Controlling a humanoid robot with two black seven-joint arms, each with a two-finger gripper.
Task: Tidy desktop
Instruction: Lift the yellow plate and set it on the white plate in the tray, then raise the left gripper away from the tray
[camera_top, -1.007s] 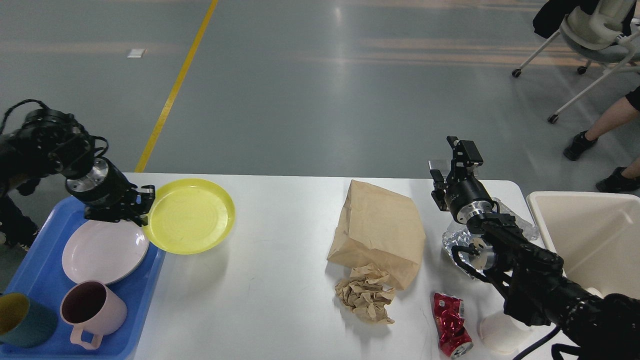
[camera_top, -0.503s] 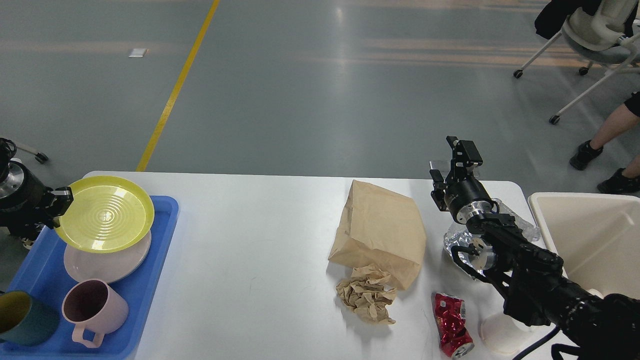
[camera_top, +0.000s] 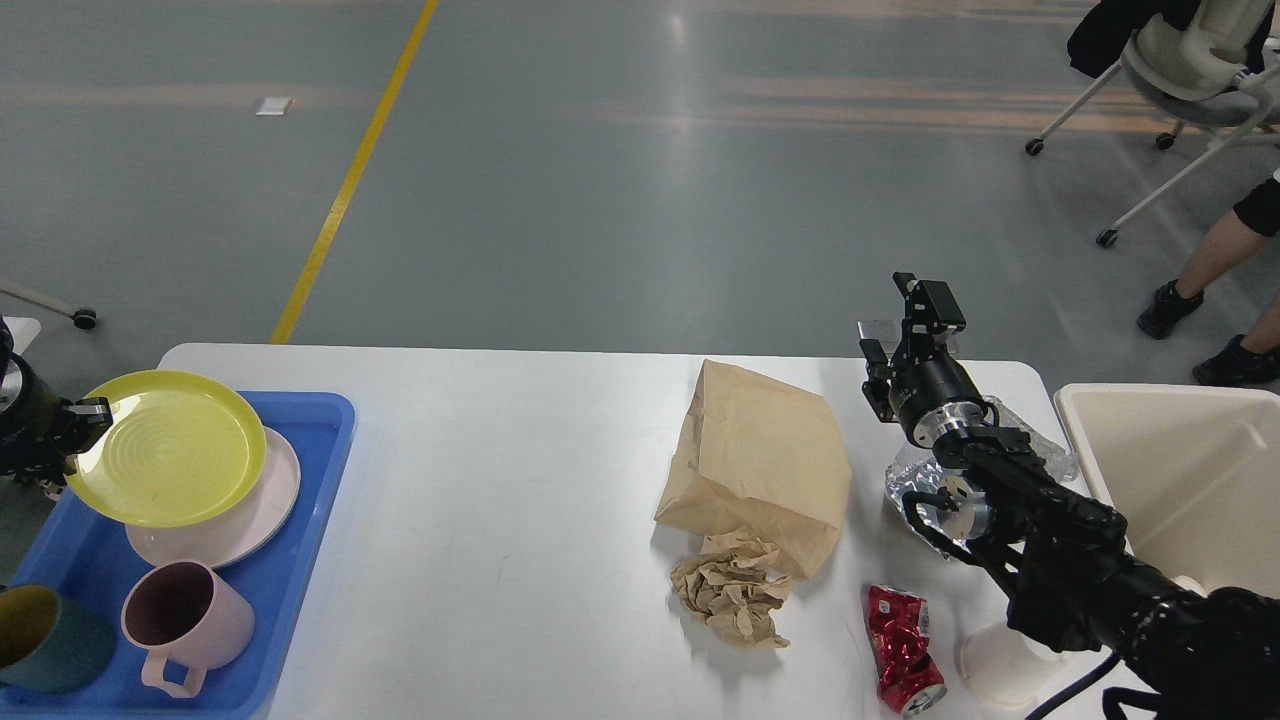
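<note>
Left hand (camera_top: 78, 425) clamped on yellow plate (camera_top: 165, 447) rim, over pink plate (camera_top: 262, 505) in blue tray (camera_top: 305, 520). Right hand (camera_top: 905, 330) spread, empty, above worktop (camera_top: 520, 480).

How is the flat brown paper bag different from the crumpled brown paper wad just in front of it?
The flat brown paper bag is much larger than the crumpled brown paper wad. The bag lies smooth and mostly flat, keeping its rectangular shape, while the wad is scrunched into an irregular lump. The bag sits farther back on the white desktop; the wad lies at its near edge. Both are tan-brown paper.
</note>
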